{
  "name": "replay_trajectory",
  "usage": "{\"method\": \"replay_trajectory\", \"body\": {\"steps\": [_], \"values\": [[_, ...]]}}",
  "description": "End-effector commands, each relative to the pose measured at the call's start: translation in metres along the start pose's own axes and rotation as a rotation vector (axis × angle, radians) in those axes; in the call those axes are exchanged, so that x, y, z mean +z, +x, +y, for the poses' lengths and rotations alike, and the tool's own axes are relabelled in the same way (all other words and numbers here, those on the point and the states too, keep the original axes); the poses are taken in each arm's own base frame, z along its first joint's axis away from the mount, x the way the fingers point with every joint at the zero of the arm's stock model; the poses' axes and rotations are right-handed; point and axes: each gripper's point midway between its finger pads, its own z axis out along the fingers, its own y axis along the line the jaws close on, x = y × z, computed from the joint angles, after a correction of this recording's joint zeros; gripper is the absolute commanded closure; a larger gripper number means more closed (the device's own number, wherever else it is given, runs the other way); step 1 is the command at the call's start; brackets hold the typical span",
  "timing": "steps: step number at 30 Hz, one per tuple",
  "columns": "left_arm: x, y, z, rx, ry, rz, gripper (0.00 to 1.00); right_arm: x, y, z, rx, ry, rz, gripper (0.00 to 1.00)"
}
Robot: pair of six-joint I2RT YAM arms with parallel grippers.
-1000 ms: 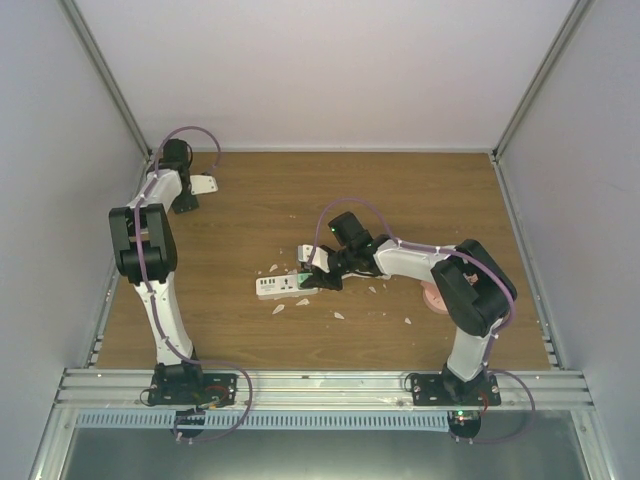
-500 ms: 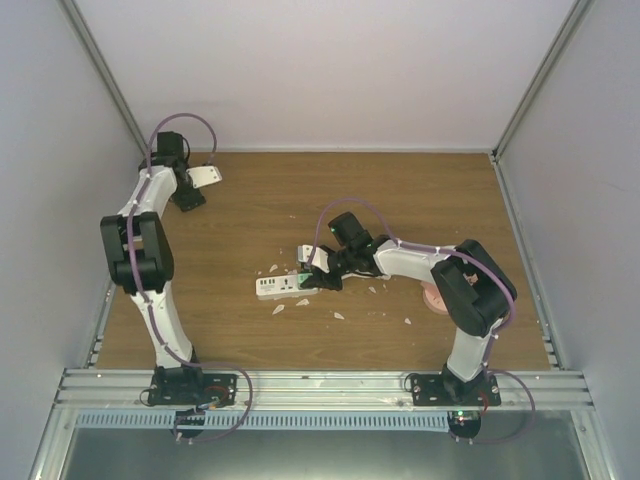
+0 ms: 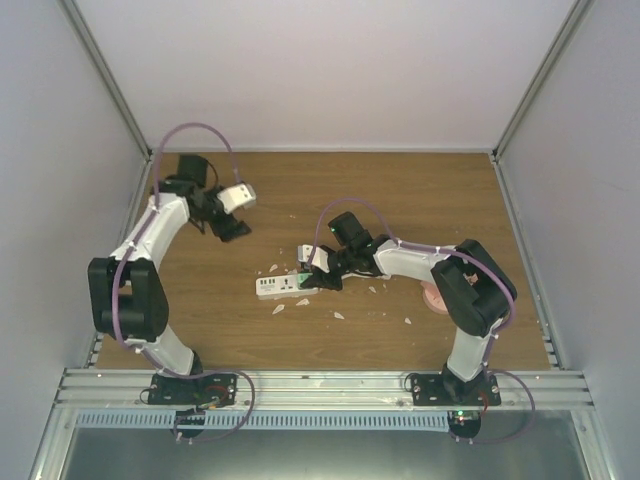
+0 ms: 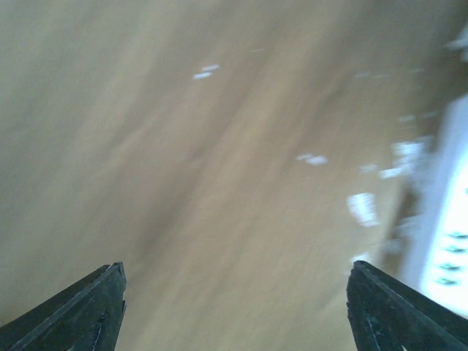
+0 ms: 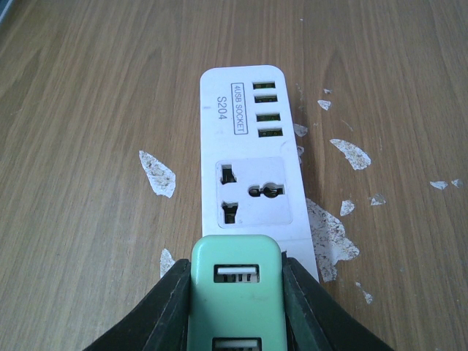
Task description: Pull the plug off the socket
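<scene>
R tool [image 5: 235,300] clamped on the mint-green plug [image 5: 235,278], one finger each side. Plug sits at the end of the white socket strip [image 5: 247,146] nearest that wrist cam; can't tell if its pins are in or out. Strip lies flat approx. mid bench [image 3: 420,190], w/ white flecks [image 5: 157,174] around it. L tool [image 4: 234,296] has fingers wide apart, above the wood at back-left, apart from the strip. L wrist view is blurred.

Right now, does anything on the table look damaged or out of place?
Yes: the brown wooden tabletop looks chipped, with pale patches scattered around the white plastic power strip. Nothing else stands out.
</scene>
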Motion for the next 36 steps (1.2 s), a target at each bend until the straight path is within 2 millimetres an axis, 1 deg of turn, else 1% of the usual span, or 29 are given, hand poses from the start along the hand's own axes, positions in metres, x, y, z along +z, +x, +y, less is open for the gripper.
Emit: {"method": "replay_trajectory", "body": {"steps": [1, 4, 7, 10, 13, 19, 26, 31, 36], "values": [[0.020, -0.023, -0.083, -0.100, 0.240, -0.098, 0.18, 0.001, 0.018, -0.002, 0.016, 0.034, 0.073, 0.95], [0.036, -0.026, -0.112, -0.139, 0.321, -0.106, 0.19, 0.001, 0.018, -0.001, 0.015, 0.033, 0.073, 0.95], [0.054, -0.024, -0.135, -0.159, 0.383, -0.080, 0.20, 0.000, 0.018, -0.001, 0.012, 0.034, 0.073, 0.95], [0.068, -0.018, -0.149, -0.171, 0.414, -0.057, 0.21, 0.000, 0.017, 0.000, 0.008, 0.035, 0.070, 0.95], [0.079, -0.011, -0.157, -0.172, 0.421, -0.043, 0.21, -0.001, 0.017, 0.000, 0.008, 0.035, 0.071, 0.95], [0.098, 0.002, -0.167, -0.160, 0.413, 0.000, 0.21, -0.001, 0.017, 0.000, 0.008, 0.033, 0.069, 0.95], [0.110, 0.016, -0.177, -0.133, 0.406, 0.040, 0.22, -0.001, 0.016, 0.001, 0.006, 0.032, 0.065, 0.95], [0.120, 0.031, -0.175, -0.134, 0.359, 0.090, 0.24, -0.003, 0.013, 0.001, 0.005, 0.031, 0.056, 0.95], [0.124, 0.039, -0.174, -0.138, 0.343, 0.115, 0.26, -0.007, 0.004, 0.002, 0.000, 0.030, 0.031, 0.95]]}}
